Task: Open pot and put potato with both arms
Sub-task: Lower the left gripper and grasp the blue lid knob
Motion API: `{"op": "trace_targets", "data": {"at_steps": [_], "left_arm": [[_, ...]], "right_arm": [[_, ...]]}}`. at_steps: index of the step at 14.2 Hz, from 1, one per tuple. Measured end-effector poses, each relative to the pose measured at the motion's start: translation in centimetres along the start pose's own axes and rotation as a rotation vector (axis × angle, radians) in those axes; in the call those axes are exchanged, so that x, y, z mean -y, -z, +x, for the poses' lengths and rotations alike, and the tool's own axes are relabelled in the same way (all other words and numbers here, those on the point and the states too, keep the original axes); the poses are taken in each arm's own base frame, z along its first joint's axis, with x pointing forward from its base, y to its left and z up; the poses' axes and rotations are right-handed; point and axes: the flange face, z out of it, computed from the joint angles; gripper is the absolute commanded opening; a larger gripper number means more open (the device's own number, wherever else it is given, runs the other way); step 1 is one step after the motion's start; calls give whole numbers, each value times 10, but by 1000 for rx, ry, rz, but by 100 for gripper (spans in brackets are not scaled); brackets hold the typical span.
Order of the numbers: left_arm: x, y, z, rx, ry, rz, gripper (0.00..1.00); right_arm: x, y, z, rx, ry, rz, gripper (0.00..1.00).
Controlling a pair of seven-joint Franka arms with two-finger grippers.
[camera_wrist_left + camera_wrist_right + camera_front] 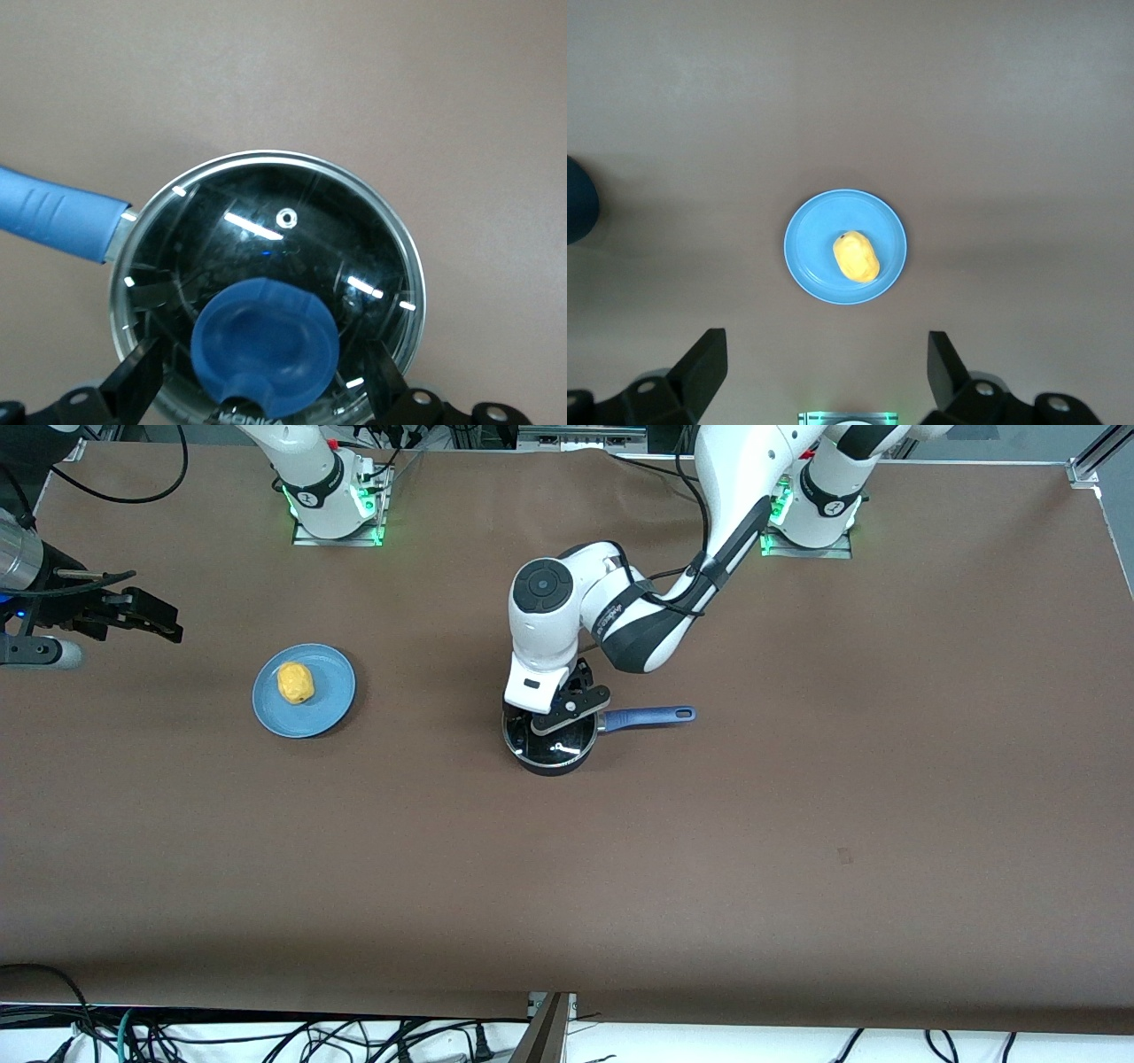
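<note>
The pot (549,746) stands mid-table, its glass lid (283,239) on and its blue handle (647,717) pointing toward the left arm's end. My left gripper (558,724) is low over the lid, open, with one finger (133,382) on each side of the blue knob (266,345) and not touching it. The potato (295,683) lies on a flat blue plate (332,695) toward the right arm's end. My right gripper (164,624) is open and empty, high above the table; its view looks down on the potato (857,257) and plate (811,257).
The two arm bases (332,505) (811,514) with green lights stand along the table's edge farthest from the front camera. Cables (266,1036) hang below the nearest edge. A brown cloth (797,824) covers the table.
</note>
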Motion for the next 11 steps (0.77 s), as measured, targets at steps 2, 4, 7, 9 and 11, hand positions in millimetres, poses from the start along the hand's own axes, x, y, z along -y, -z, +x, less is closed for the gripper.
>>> {"op": "trace_targets", "data": {"at_steps": [2,4,7,9,11], "left_arm": [[0,-6,0,0,-1,2,80],[-1,-8,0,-12,-10,4,70],[-2,-5,0,-23,-16,0,62],[-3,-2,1,-26,-15,-6,59],[-4,1,3,-28,-13,-10,58]], "right_arm": [[0,0,0,0,0,0,100],[0,0,0,0,0,0,100],[0,0,0,0,0,0,100],[0,0,0,0,0,0,100],[0,0,0,0,0,0,100]]}}
